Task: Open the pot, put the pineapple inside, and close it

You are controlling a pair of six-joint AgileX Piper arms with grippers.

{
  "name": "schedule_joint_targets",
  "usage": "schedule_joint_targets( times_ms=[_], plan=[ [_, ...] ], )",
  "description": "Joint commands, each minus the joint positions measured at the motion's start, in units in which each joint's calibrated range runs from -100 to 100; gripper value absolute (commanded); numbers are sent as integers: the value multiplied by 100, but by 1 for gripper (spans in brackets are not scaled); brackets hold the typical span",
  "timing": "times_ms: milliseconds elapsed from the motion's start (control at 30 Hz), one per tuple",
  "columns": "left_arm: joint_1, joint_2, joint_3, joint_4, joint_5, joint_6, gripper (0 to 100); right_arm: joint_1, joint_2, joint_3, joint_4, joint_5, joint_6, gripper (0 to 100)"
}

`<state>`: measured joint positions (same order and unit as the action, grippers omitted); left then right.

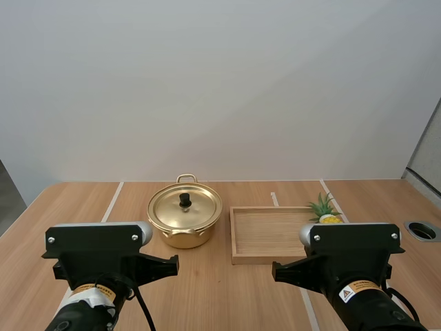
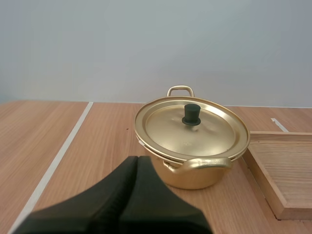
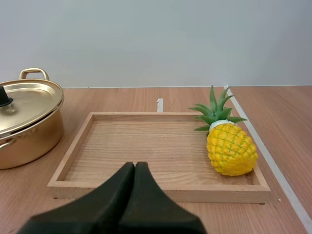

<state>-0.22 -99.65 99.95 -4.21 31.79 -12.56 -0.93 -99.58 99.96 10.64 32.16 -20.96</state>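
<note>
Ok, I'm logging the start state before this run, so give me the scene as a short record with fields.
pot: on the table, left of the tray
lid: on the pot
tray: wooden, beside the pot
pineapple: in the tray, at its right side
left end effector: shut, empty, facing the pot
right end effector: shut, empty, facing the tray
progress: pot not yet opened

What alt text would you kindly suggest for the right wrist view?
A yellow pineapple sits in a wooden tray, at the side away from the lidded gold pot beside it. The right gripper, shut, points toward the tray.
</note>
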Motion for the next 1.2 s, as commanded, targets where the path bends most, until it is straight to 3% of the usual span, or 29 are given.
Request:
schedule_joint_targets(
  times_ms=[0,133,500,667,700,833,1000,1067,1167],
  plan=[
    [-17,-35,5,-23,-134,-48,0,8,-42,4,16,-54,10,0],
    [-18,-35,5,-23,-553,-48,0,8,-42,4,16,-716,10,0],
    [-18,-35,5,190,-5293,114,0,8,-42,4,-657,-4858,-67,0],
    [-18,-35,-47,375,-5509,321,0,8,-42,4,-627,-5871,-56,0],
    [-18,-35,-253,676,-5509,648,0,8,-42,4,-627,-6404,-135,0],
    [-18,-35,-772,727,-5509,636,0,8,-42,4,-640,-7864,-185,0],
    [-18,-35,-1385,727,-5040,330,0,8,-42,-596,-599,-7354,-185,0],
    [-18,-35,-1706,727,-4275,321,0,8,-42,-991,-559,-6422,-392,0],
    [-18,-35,-2159,727,-3330,321,0,8,-42,-1802,-483,-4010,-555,0]
  ],
)
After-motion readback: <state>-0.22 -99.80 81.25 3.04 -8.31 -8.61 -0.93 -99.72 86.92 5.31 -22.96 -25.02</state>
